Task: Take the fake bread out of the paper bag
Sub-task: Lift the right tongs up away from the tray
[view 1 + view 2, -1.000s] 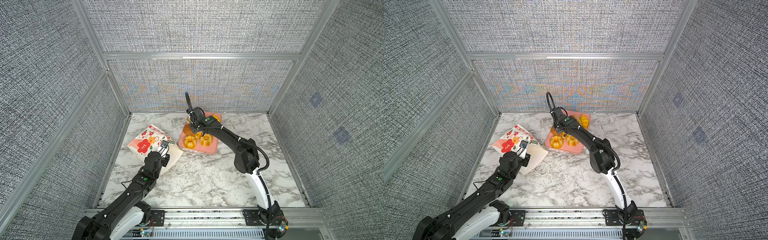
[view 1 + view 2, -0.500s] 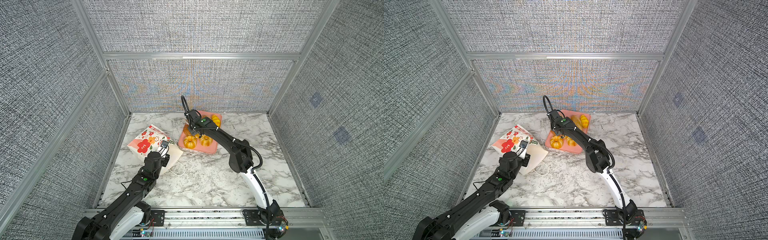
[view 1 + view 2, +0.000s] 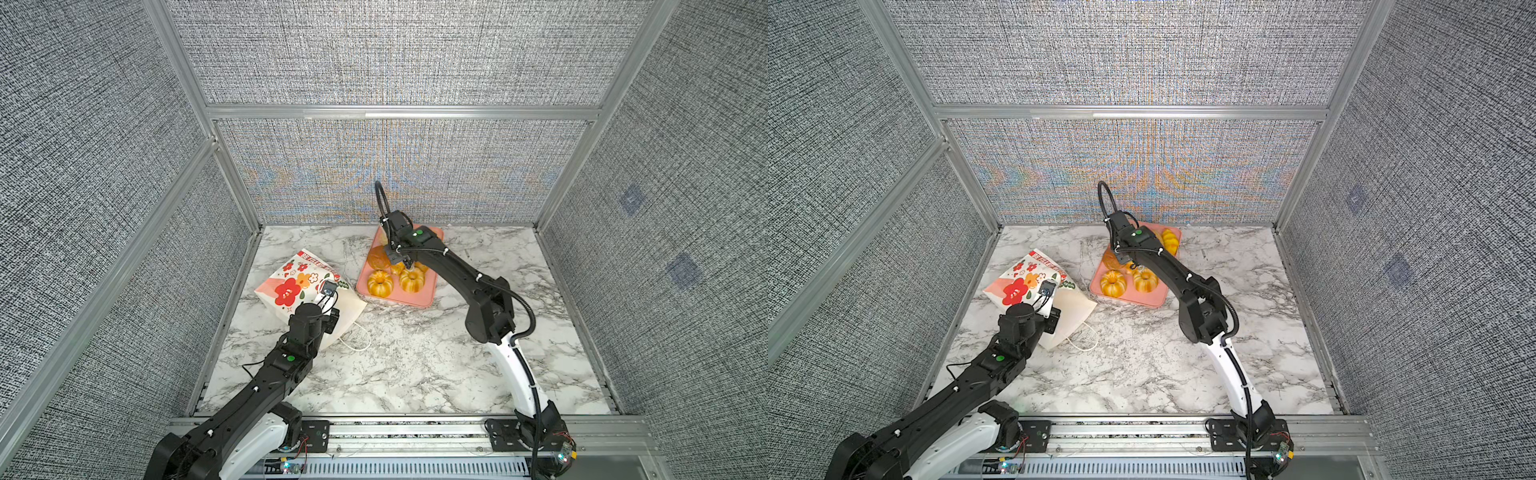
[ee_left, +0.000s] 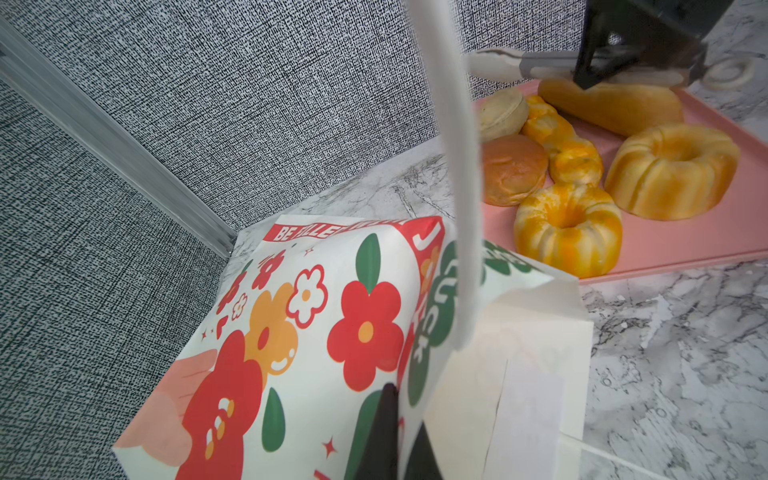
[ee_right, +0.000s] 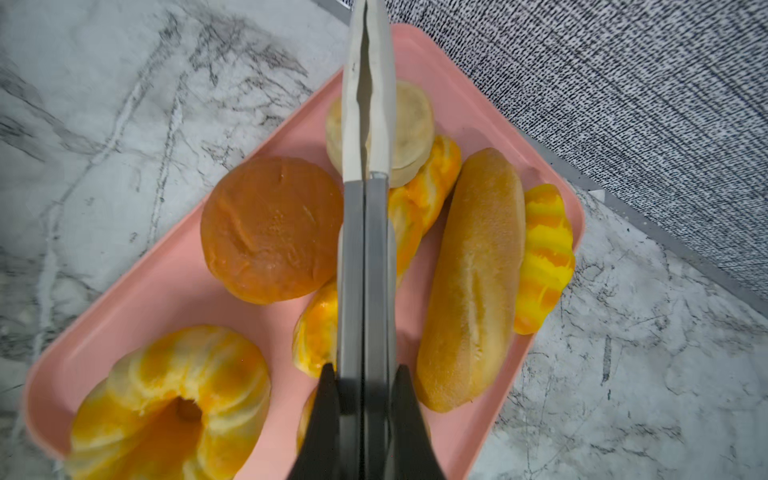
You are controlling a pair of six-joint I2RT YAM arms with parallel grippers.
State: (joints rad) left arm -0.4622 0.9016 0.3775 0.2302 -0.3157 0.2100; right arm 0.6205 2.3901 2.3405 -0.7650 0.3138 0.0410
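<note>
Paper bag [image 3: 291,286] [image 3: 1017,286]: tall, white, with red and orange flower prints and a red text banner. It lies on its side on the white marble table [image 3: 415,374], left of centre in both top views. It sits just beside the left edge of the flat pink rectangular tray [image 3: 397,297]; whether they touch cannot be told. A white cord handle [image 3: 358,341] trails on the table at the bag's lower right end. The bag's interior is partly visible.

Left claw [image 4: 398,428]: clenched on a paper edge of the bag. Dark fingers sit on either side of the fold at the bottom of the left wrist view.

Fake bread [image 4: 569,228]: glossy golden-yellow to brown toy pastries. Every visible piece lies on the tray.
- Two ridged ring cakes [image 3: 380,283] [image 3: 411,280] lie along the tray's lower edge.
- Above them lie a brown round bun [image 5: 270,228], a pale round bun [image 5: 411,124], a twisted yellow-orange stick [image 5: 419,208] and a long tan loaf [image 5: 473,282].
- A ridged yellow roll [image 5: 544,257] lies against the loaf at the tray rim.

Right claw [image 5: 366,25]: dark fingers gripping long silver-grey tongs, which are pressed together, grasping nothing. It hangs above the tray, with the tongs' tips over the pale round bun in the right wrist view.
</note>
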